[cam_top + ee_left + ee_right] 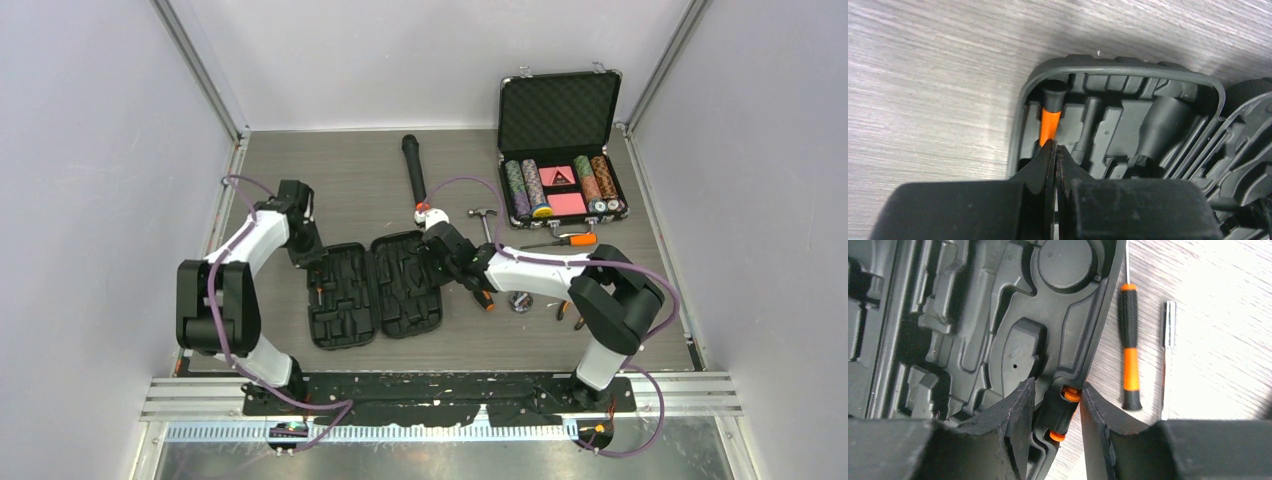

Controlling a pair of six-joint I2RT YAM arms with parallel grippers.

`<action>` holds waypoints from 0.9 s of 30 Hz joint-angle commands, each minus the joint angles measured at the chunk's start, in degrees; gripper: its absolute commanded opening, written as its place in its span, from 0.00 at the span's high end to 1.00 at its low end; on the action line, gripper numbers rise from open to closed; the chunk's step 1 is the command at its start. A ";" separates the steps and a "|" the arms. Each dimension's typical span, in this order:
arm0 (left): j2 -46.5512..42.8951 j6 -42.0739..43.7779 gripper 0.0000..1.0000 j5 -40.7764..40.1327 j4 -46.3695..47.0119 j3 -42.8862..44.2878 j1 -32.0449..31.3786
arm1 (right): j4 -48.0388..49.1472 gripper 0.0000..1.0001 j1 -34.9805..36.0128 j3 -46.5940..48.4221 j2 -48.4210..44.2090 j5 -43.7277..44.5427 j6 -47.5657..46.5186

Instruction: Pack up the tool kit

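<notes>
Where the table (290,190) shows bare: a strip between the left wall (100,150) and the case (348,300), and a band beyond the case's far edge.
left gripper (1055,150): pressed tight together with nothing between, tips over the case's far-left corner at the orange handle of the slotted screwdriver (1050,119).
slotted screwdriver: lying in the slot along the case's left rim, black cap towards the corner.
case: mid-table, open flat, two halves side by side.
right gripper (1057,386): narrow, closed on the case's right rim, one finger inside and one outside.
latch (1062,412): orange-pinned, between those fingers.
loose screwdriver (1129,340): on the table just beside the right rim and parallel to it, with a metal rod (1169,325) just right of it.
hammer (487,222): near the case's far-right corner.
chip case (560,150): far right, lid up, well apart.
</notes>
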 commanded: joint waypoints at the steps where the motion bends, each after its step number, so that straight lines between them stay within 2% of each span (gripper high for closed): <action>1: -8.14 -1.20 0.96 0.03 0.64 -2.42 -0.29 | -8.60 0.71 0.20 -0.13 -3.99 5.94 -3.90; 5: -13.65 -2.08 0.92 -1.86 1.12 -5.70 -2.81 | -11.68 0.71 0.19 -1.80 -7.05 7.60 -5.22; 8: -15.95 -3.71 0.89 -2.92 2.34 -8.46 -7.18 | -14.07 0.71 0.19 -3.40 -9.46 7.70 -5.71; 13: -16.95 -7.24 0.89 -5.12 5.62 -11.35 -13.59 | -15.41 0.72 0.23 -6.47 -13.21 8.06 -6.46; 17: -16.47 -9.39 0.89 -10.38 4.93 -10.41 -18.53 | -16.77 0.72 0.29 -7.34 -15.32 8.94 -6.15; 27: -18.00 -20.19 0.98 -17.27 3.13 -13.75 -26.52 | -17.25 0.72 0.60 -6.82 -15.61 9.78 -4.30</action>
